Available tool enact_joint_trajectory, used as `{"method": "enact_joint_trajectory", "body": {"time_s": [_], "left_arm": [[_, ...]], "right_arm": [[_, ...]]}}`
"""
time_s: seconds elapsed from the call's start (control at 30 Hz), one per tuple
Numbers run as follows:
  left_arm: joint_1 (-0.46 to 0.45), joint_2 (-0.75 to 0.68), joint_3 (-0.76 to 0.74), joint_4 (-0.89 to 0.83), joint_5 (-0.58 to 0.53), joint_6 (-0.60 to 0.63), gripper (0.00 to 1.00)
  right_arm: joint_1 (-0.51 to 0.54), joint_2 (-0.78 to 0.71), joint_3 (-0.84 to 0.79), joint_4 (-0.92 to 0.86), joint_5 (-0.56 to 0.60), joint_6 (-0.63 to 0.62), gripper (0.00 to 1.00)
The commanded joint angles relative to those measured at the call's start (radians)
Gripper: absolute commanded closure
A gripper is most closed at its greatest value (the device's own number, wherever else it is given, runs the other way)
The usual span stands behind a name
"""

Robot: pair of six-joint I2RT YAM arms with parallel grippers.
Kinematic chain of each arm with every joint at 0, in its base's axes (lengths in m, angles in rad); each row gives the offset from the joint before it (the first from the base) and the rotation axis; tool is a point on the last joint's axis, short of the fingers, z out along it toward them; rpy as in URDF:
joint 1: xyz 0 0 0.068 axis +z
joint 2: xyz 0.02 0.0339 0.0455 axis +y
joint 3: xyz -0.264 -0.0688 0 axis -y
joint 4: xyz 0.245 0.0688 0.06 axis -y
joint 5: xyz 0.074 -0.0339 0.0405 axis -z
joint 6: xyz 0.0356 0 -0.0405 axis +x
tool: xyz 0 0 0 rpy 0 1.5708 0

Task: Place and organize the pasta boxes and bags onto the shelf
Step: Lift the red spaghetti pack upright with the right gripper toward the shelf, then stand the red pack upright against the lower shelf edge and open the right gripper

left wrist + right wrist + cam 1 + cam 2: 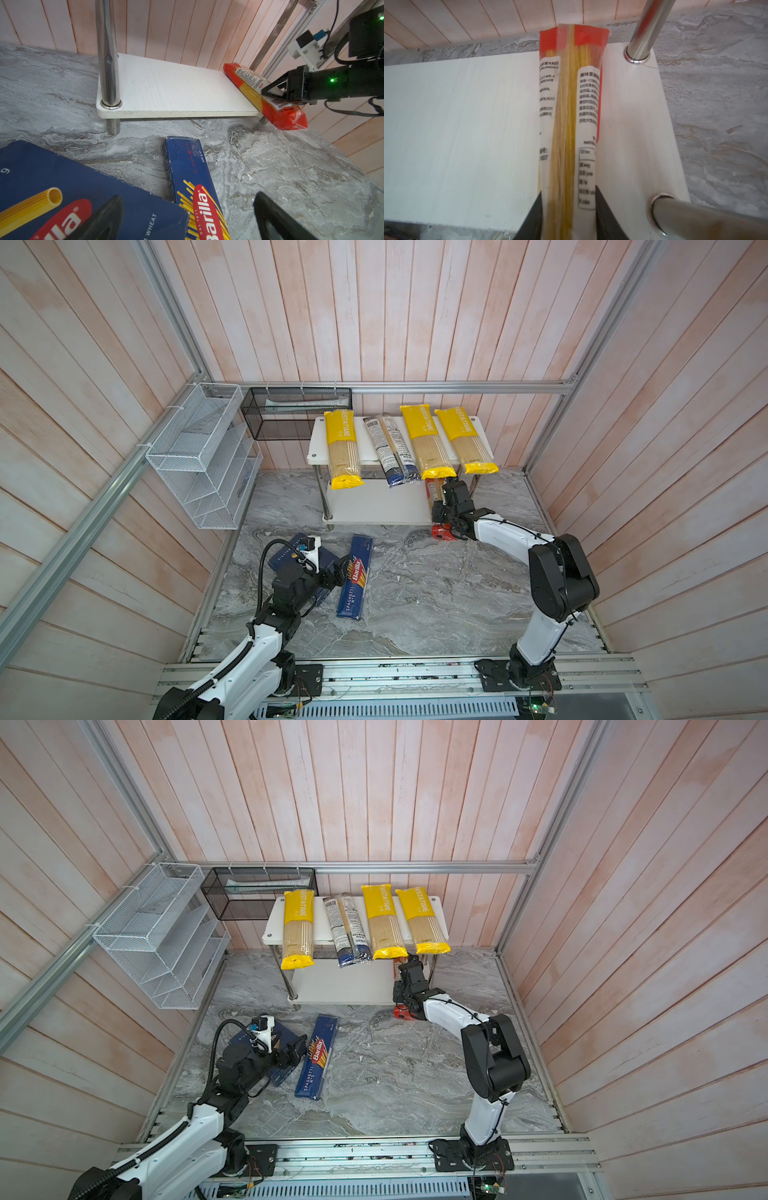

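Right wrist view shows the right gripper [568, 190] with its fingers [533, 214] close on either side of the red-ended bag [569, 104]. The bag lies on the lower board [467, 124] of the shelf [374, 506] beside a chrome post [641, 31], and I cannot tell whether the fingers press it. In a top view, three yellow bags [343, 448] and one clear bag [388, 448] lie across the top board [318, 439], overhanging its front edge. The left gripper [188, 195] hovers with fingers spread and empty above the wide box [83, 176] and narrow spaghetti box [187, 162], both flat on the marble table [436, 593].
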Motion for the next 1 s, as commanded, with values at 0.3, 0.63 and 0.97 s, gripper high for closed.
{"method": "enact_joint_trajectory", "body": {"time_s": [0.3, 0.63, 0.97], "left_arm": [[-0.003, 0.014, -0.006, 0.026, 0.002, -0.014, 0.0], [-0.004, -0.007, -0.018, 0.026, -0.023, -0.023, 0.0], [-0.002, 0.056, 0.006, 0.027, -0.025, -0.027, 0.0]], "right_arm": [[-0.003, -0.063, 0.023, -0.166, 0.066, -0.011, 0.45], [0.001, -0.334, -0.295, -0.059, -0.098, 0.032, 0.41], [0.028, -0.439, -0.436, 0.032, -0.328, 0.029, 0.4]]}}
